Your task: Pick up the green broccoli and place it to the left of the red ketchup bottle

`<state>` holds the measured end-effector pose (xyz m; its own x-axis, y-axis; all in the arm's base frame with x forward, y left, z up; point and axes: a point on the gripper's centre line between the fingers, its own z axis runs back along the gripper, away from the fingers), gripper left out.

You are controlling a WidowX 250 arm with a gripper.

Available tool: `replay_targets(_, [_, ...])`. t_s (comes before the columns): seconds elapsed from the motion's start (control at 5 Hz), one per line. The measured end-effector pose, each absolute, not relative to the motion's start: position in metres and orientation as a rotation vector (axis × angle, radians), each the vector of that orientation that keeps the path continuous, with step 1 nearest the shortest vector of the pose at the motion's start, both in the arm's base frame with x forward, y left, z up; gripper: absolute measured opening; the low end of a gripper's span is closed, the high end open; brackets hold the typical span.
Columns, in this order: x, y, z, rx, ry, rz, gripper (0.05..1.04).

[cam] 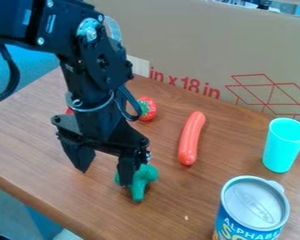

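Open gripper beside a green toy broccoli

In the camera view, the black gripper (103,177) hangs low above the wooden table (71,197), with its two fingers well apart. The green toy broccoli (140,182) lies on the table, partly hidden behind one finger; whether they touch, I cannot tell. Behind the gripper there is a red toy fruit with green top (147,108), perhaps a strawberry. To the right of it lies an orange-red sausage (191,138). Farther right, a turquoise cup (284,145) stands upright, and nearer the camera a blue can (254,208). A cardboard box (177,33) stands at the back.
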<state>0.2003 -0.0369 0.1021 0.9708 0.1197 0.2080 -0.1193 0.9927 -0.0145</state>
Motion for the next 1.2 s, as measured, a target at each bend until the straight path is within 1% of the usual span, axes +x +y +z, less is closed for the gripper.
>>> replay_targets(0.2, [0.200,-0.038,0.095,0.017,-0.221,0.128,1.001])
replay_targets(0.4, [0.196,-0.035,0.076,0.059,-0.208,0.189,1.001])
replay_targets(0.6, [0.199,-0.031,0.063,0.073,-0.226,0.204,1.001])
replay_targets(1.0, [0.207,-0.044,0.053,0.062,-0.255,0.218,1.001])
replay_targets(1.2, [0.212,-0.054,0.054,0.028,-0.268,0.260,1.001])
